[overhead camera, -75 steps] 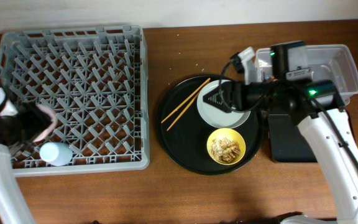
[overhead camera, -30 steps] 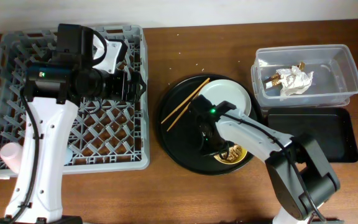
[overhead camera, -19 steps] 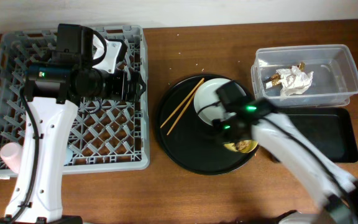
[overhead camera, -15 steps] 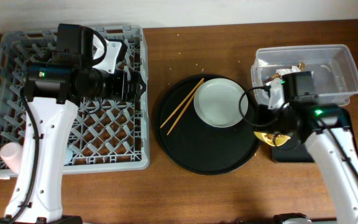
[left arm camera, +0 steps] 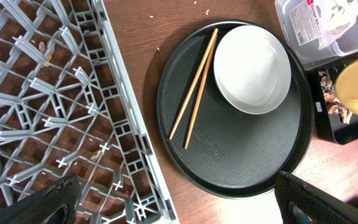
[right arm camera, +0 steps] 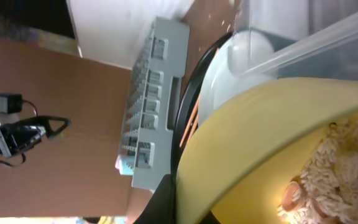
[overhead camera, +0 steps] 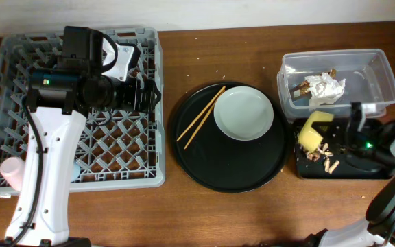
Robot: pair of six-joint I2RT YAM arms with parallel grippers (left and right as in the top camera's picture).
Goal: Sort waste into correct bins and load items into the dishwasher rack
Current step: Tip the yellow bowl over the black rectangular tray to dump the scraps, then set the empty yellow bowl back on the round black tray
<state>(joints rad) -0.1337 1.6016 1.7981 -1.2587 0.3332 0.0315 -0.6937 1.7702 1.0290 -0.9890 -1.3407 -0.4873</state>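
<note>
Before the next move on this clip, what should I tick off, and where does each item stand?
1. Grip on the bowl: ok. The right end effector is shut on the yellow bowl, which is tilted over the shallow black tray.
2. Bowl emptied: not ok. Food scraps lie on the tray, but the right wrist view shows more inside the bowl.
3. Paper waste binned: ok. The napkin and wrapper sit in the clear tub.
4. Plate and chopsticks loaded: not ok. Both lie on the round black tray.
5. Left end effector free: ok. It is open and empty over the dishwasher rack.
</note>
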